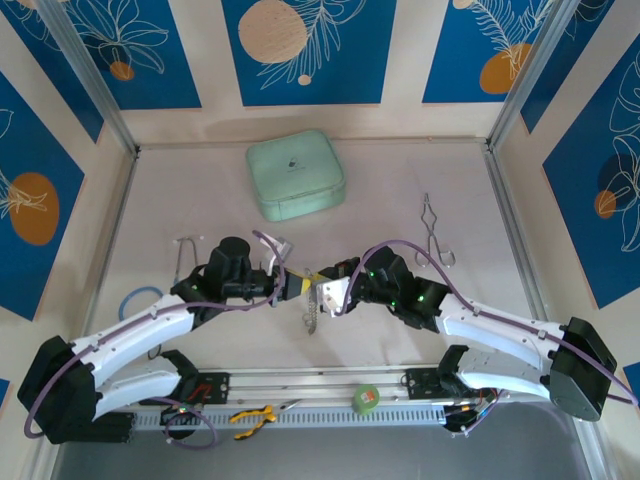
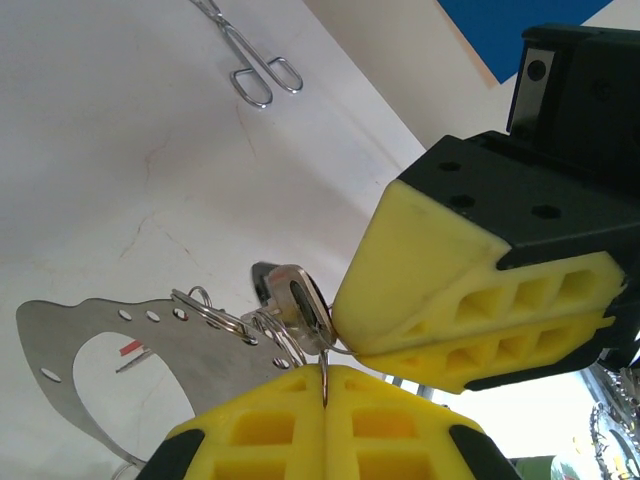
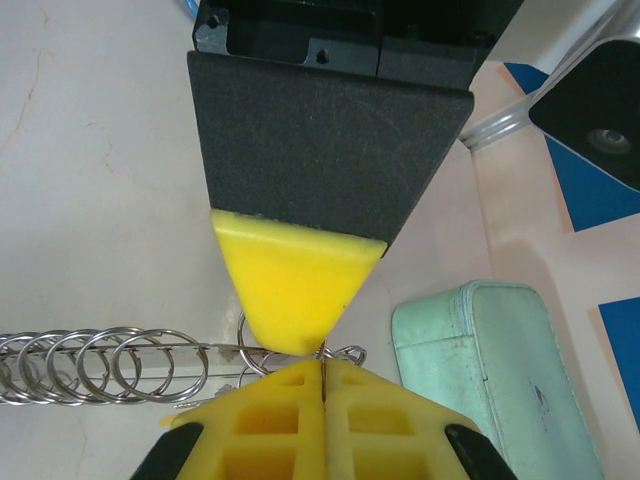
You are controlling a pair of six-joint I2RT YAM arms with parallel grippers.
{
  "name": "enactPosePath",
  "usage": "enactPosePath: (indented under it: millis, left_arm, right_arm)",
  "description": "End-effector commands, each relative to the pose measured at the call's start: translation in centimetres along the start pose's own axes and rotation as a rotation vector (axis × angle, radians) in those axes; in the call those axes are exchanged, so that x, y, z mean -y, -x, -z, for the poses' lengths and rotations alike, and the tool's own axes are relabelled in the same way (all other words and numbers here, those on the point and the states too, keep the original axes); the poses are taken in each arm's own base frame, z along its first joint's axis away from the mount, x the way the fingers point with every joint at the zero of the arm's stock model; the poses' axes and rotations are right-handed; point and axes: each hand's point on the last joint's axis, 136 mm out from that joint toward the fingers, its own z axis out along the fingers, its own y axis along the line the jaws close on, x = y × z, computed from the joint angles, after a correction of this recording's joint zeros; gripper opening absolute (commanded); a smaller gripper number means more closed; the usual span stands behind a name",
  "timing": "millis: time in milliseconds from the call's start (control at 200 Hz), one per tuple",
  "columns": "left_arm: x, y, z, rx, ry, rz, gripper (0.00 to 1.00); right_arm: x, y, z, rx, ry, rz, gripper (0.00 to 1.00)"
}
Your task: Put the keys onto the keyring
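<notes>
Top external view has both arms meeting over the middle of the counter (image 1: 200, 200), the left pincer (image 1: 297, 287) and right pincer (image 1: 323, 292) tip to tip. Each is squeezed together on the thin wire of the keyring (image 2: 322, 358), held up off the counter. Around them lie a mint-green case (image 1: 296, 176) farther back, a wire tool (image 1: 435, 235) to the right, a blue cord loop (image 1: 140, 300) to the left and a green tape roll (image 1: 367, 398) near the bases. Left wrist view shows a perforated metal plate (image 2: 90, 345) beside the ring. A small key (image 2: 295, 300) hangs at the ring, partly covered by the right pincer's yellow finger, its colour hard to make out. A row of silver rings (image 3: 100, 365) is cut off at the picture's edge.
</notes>
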Motion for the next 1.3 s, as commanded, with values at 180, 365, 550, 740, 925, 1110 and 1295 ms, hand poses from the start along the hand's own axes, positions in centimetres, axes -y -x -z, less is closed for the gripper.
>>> enactPosePath:
  millis: [180, 365, 550, 740, 925, 1110, 1295]
  left_arm:
    - [1.0, 1.7, 0.2, 0.032, -0.029, -0.014, 0.00]
    - [1.1, 1.7, 0.2, 0.034, -0.033, -0.018, 0.00]
    - [1.2, 1.7, 0.2, 0.034, -0.040, -0.020, 0.00]
    - [1.3, 1.7, 0.2, 0.034, -0.046, -0.022, 0.00]
    - [1.2, 1.5, 0.1, 0.031, -0.046, -0.020, 0.00]
    - [1.2, 1.6, 0.1, 0.033, -0.045, -0.020, 0.00]
    - [1.2, 1.7, 0.2, 0.036, -0.044, -0.021, 0.00]
  right_arm:
    - [-0.7, 0.2, 0.3, 0.011, 0.021, 0.021, 0.00]
    - [-0.9, 0.0, 0.0, -0.001, 0.028, 0.026, 0.00]
    - [-0.7, 0.2, -0.1, 0.005, 0.024, 0.025, 0.00]
    - [-0.6, -0.1, -0.4, -0.007, 0.022, 0.026, 0.00]
    - [-0.1, 0.0, -0.3, -0.009, -0.007, 0.032, 0.00]
    - [-0.2, 0.1, -0.2, 0.000, -0.004, 0.027, 0.00]
    - [-1.2, 0.1, -0.1, 0.003, 0.041, 0.023, 0.00]
